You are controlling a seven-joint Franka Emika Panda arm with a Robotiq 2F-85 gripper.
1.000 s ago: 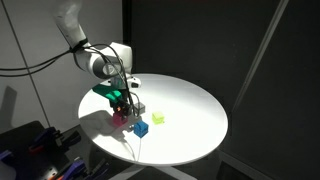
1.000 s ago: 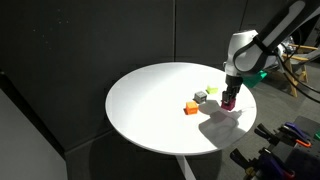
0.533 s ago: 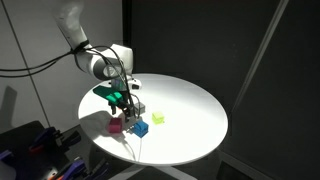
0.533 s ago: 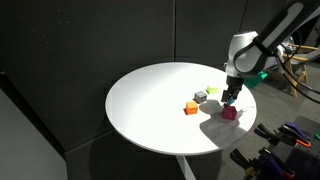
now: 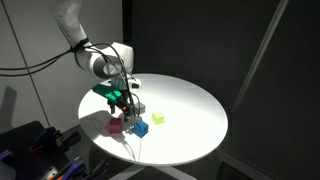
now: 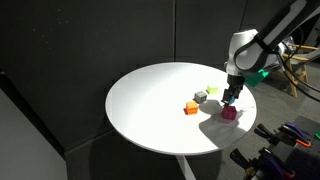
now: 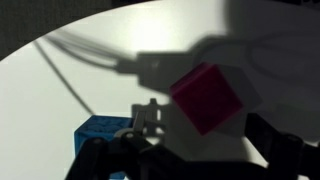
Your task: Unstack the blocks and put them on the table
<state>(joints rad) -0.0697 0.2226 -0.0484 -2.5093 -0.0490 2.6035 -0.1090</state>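
1. End effector [image 6: 230, 99] is released. The wrist view shows its fingers [image 7: 96, 157] spread wide, gripping nothing. It hangs just above the magenta cube.
2. Magenta cube [image 6: 229, 113] sits alone on the worktop [image 6: 150, 110], under the end effector and clear of both fingers.
3. Blue cube [image 5: 141, 128] is on the worktop near the magenta cube, not touching it.
4. Yellow-green cube [image 5: 158, 118] lies further in on the worktop, apart from the blue one.
5. Grey cube [image 6: 201, 97] and orange cube [image 6: 190, 108] sit close together on the worktop.
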